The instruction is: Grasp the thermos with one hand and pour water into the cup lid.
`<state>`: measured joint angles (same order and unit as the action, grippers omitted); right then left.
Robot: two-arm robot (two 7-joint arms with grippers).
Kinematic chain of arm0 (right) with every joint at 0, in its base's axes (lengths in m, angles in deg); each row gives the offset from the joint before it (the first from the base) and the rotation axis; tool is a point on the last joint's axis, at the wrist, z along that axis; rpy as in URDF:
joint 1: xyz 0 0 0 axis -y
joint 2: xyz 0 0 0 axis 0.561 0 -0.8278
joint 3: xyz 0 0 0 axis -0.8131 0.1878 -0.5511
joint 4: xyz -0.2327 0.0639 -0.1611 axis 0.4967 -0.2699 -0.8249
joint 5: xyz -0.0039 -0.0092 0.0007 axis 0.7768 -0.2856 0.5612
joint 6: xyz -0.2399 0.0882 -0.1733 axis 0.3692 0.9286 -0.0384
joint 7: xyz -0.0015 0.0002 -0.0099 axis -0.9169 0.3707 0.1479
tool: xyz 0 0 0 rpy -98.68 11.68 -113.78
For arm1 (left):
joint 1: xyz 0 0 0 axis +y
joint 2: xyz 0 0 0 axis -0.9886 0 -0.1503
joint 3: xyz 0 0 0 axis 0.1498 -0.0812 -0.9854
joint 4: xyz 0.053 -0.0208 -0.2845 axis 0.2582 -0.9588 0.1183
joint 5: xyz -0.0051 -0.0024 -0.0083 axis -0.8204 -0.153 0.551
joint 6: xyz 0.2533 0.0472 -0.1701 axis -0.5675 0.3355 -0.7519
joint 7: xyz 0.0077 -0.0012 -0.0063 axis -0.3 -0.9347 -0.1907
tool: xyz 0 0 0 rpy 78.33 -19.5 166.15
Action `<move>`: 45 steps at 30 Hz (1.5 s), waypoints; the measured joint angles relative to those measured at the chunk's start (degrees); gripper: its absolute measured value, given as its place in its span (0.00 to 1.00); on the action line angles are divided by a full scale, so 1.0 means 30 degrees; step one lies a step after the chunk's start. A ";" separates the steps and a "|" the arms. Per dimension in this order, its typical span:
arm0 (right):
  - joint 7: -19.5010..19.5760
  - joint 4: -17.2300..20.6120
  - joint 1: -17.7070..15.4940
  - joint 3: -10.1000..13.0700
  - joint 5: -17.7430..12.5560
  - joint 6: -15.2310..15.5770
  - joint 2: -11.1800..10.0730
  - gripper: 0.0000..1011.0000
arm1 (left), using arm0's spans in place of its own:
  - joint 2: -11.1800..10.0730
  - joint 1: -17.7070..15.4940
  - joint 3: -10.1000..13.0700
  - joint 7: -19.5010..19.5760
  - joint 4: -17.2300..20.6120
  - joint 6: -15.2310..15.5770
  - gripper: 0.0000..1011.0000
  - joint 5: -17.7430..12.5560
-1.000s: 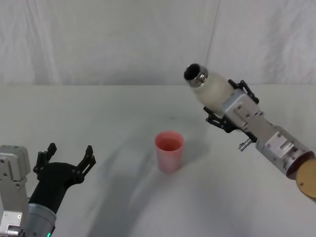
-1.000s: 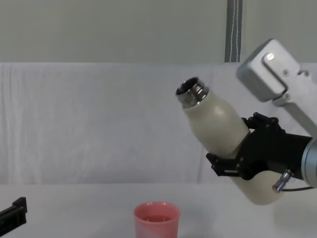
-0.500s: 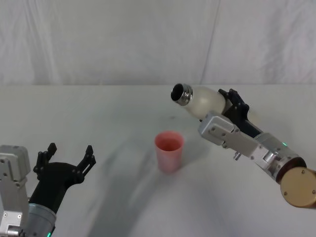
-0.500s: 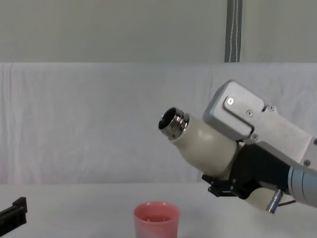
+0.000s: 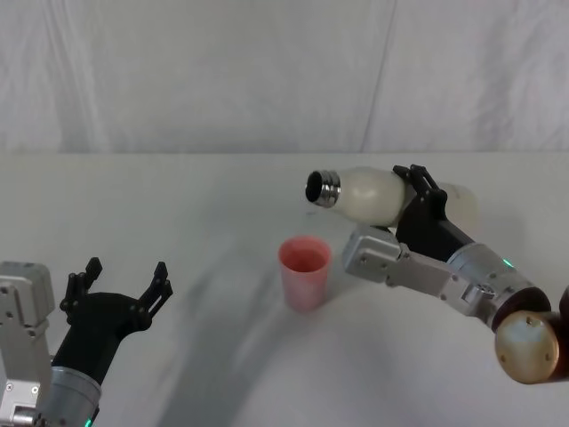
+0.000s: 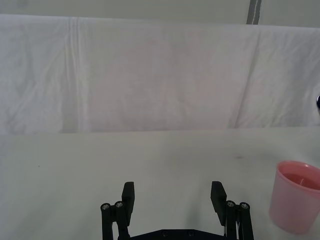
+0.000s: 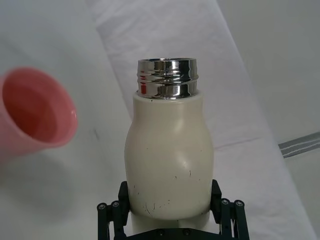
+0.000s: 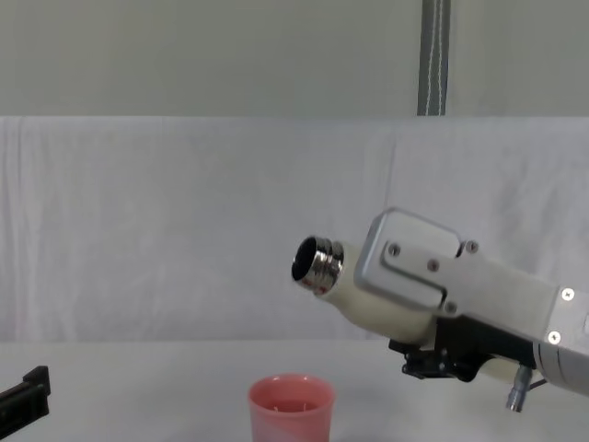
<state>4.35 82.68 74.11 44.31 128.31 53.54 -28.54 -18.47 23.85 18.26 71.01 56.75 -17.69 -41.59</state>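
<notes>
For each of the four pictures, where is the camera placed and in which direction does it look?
Head: high, looking down at the table; both arms show, right gripper holding the thermos.
Chest: low, looking across; the thermos above the cup lid.
Left wrist: behind the open left gripper, parked.
Right wrist: along the thermos toward its neck.
All four share the cup lid.

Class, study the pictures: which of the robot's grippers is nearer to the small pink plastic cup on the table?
Right. The right gripper, holding the cream-white thermos bottle, hovers just right of the small pink plastic cup. The open left gripper sits farther off on the cup's left.
</notes>
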 joint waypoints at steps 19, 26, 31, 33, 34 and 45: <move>0.0012 -0.0306 -0.0054 -0.0459 0.1892 0.0122 -0.0199 0.94 | 0.0000 0.0000 0.0000 0.0000 0.0000 0.0001 0.99 0.0000; -0.0007 -0.0450 -0.0010 -0.0660 0.2343 0.0126 -0.0258 0.94 | 0.0000 0.0000 0.0000 0.0000 0.0000 0.0000 0.99 0.0000; -0.0021 -0.0522 0.0010 -0.0767 0.2596 0.0146 -0.0264 0.94 | -0.0001 0.0000 0.0001 0.0000 0.0000 0.0001 0.99 0.0000; -0.0028 -0.0561 0.0011 -0.0779 0.2647 0.0151 -0.0264 0.94 | -0.0001 0.0000 0.0000 0.0000 0.0000 0.0000 0.99 0.0000; -0.0031 -0.0573 0.0011 -0.0782 0.2662 0.0151 -0.0264 0.94 | 0.0000 0.0000 0.0000 0.0000 0.0000 0.0001 0.99 0.0000; 0.0143 -0.0710 0.0079 -0.0809 0.3116 0.0339 -0.0247 0.94 | 0.0000 0.0000 0.0000 0.0001 0.0000 0.0001 0.99 0.0000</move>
<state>4.77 80.55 74.35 41.89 137.66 54.55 -29.28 -18.47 23.85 18.26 71.01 56.75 -17.69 -41.59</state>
